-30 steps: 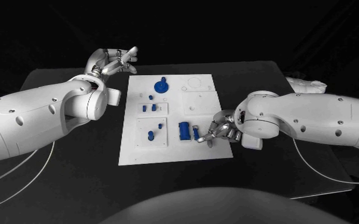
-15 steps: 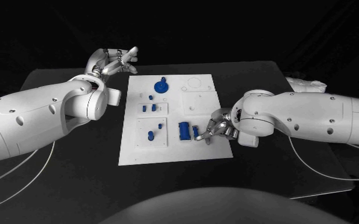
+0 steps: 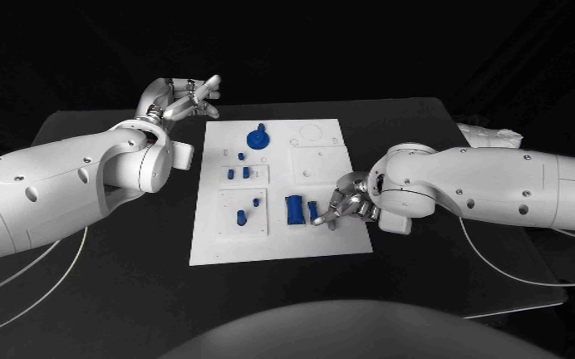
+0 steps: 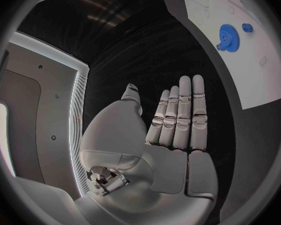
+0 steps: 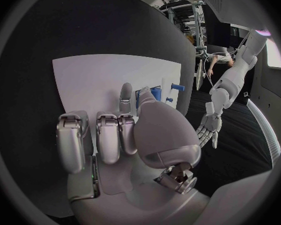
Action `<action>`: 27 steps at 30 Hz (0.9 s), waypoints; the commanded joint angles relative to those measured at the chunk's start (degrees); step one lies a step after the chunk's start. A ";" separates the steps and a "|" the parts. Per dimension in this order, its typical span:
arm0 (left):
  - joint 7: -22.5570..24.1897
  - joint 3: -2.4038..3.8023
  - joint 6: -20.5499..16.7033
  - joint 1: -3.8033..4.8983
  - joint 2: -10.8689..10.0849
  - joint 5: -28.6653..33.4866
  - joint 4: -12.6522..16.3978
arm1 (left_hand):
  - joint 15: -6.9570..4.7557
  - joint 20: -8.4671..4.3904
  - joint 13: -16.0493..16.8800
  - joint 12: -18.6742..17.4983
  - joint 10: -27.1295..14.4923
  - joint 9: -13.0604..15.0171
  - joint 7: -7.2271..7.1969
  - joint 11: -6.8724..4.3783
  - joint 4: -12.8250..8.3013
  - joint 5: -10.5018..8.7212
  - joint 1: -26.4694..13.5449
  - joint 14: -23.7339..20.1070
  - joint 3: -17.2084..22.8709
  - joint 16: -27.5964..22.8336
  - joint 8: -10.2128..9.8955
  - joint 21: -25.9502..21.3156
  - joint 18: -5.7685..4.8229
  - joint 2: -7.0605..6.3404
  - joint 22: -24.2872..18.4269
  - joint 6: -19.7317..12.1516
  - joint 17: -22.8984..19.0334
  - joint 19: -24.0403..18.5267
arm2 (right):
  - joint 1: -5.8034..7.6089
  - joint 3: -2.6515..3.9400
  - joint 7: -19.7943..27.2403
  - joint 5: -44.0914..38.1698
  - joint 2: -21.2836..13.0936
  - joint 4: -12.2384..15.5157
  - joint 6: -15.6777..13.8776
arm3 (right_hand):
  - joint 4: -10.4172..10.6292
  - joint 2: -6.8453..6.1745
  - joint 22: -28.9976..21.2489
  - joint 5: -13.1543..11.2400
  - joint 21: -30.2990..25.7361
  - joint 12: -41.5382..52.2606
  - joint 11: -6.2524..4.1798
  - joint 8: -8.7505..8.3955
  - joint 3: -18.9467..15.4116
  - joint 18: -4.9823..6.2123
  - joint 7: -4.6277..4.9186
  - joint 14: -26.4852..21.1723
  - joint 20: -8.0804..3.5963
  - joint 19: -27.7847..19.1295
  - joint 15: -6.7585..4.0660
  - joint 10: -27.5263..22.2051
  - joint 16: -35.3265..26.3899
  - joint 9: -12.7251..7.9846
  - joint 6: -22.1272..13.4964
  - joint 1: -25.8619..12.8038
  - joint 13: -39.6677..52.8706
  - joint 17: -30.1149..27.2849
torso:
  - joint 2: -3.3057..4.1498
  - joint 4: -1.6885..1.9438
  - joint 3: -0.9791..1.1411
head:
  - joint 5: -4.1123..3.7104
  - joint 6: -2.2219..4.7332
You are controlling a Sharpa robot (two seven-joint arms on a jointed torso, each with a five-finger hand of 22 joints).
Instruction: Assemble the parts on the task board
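Two hands, split roles: right hand (image 3: 341, 206) over near-right part of task board (image 3: 278, 234), fingers curled toward small blue part (image 3: 314, 211); not pinched, cannot tell whether touched. Larger blue block (image 3: 293, 209) just past it, likely mate. Further out, blue gear (image 3: 258, 137) at board's far end. Left hand (image 3: 182, 98) well apart, off far-left corner, fingers spread, empty, probably parked clear
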 commanded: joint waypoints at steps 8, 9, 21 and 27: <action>0.38 0.05 0.83 0.05 0.24 -0.33 0.01 | -0.10 0.06 -0.04 0.30 -0.29 0.05 -0.11 0.08 0.06 0.39 -0.05 0.24 -0.37 0.20 -0.23 -0.19 0.66 0.48 -0.09 -0.30 -0.09 0.33 | -0.06 -0.02 -0.49 -2.32 1.25 -1.40 0.00 | -0.40 0.29 15.09 -0.19 0.31 -0.02 -0.36 0.22 0.03 -0.38 -0.06 5.97 -0.41 5.99 -0.26 6.02 0.23 0.12 -0.42 0.64 14.95 15.08 | 0.04 0.00 -0.02 | -0.11 0.00; 0.38 0.05 0.84 0.05 0.25 -0.33 0.01 | -0.10 0.06 -0.04 0.30 -0.29 0.05 -0.11 0.08 0.06 0.39 -0.05 0.24 -0.37 0.20 -0.23 -0.19 0.66 0.48 -0.09 -0.30 -0.09 0.33 | -0.06 -0.02 -0.50 -2.44 1.40 -1.55 0.06 | -0.46 0.32 15.09 -0.18 0.31 -0.02 -0.37 0.21 0.05 -0.38 -0.07 5.97 -0.41 5.99 -0.26 6.02 0.23 0.14 -0.43 0.73 14.95 15.08 | 0.03 0.00 -0.02 | -0.10 0.00; 0.43 0.05 0.77 0.05 0.07 -0.33 0.17 | -0.10 0.06 -0.04 0.30 -0.29 0.05 -0.11 0.08 0.06 0.39 -0.05 0.24 -0.37 0.20 -0.23 -0.19 0.66 0.48 -0.09 -0.30 -0.09 0.33 | -0.05 -0.01 3.31 -2.14 -0.17 -0.05 -4.69 | -0.66 0.21 15.09 -0.17 0.31 -0.02 -0.38 0.19 -0.05 -0.38 -0.07 5.97 -0.42 5.99 -0.26 6.02 0.23 0.34 -0.33 0.99 14.95 15.08 | 0.08 -0.03 0.07 | 0.40 0.00; 0.77 0.04 0.33 0.05 -0.19 -0.33 0.45 | -0.09 0.06 -0.04 0.31 -0.31 0.06 -0.10 0.08 0.07 0.41 0.06 0.23 -0.51 0.24 -0.22 -0.28 0.66 0.65 -0.16 -0.32 -0.15 0.40 | 0.41 0.02 15.67 1.19 -3.27 2.66 -17.85 | -0.26 -0.52 15.09 0.14 0.31 -0.02 -0.30 0.17 -0.99 -0.38 0.03 5.97 -0.42 5.99 -0.28 6.02 0.23 0.81 -0.35 0.35 14.95 15.08 | -0.01 0.01 0.00 | 0.64 0.00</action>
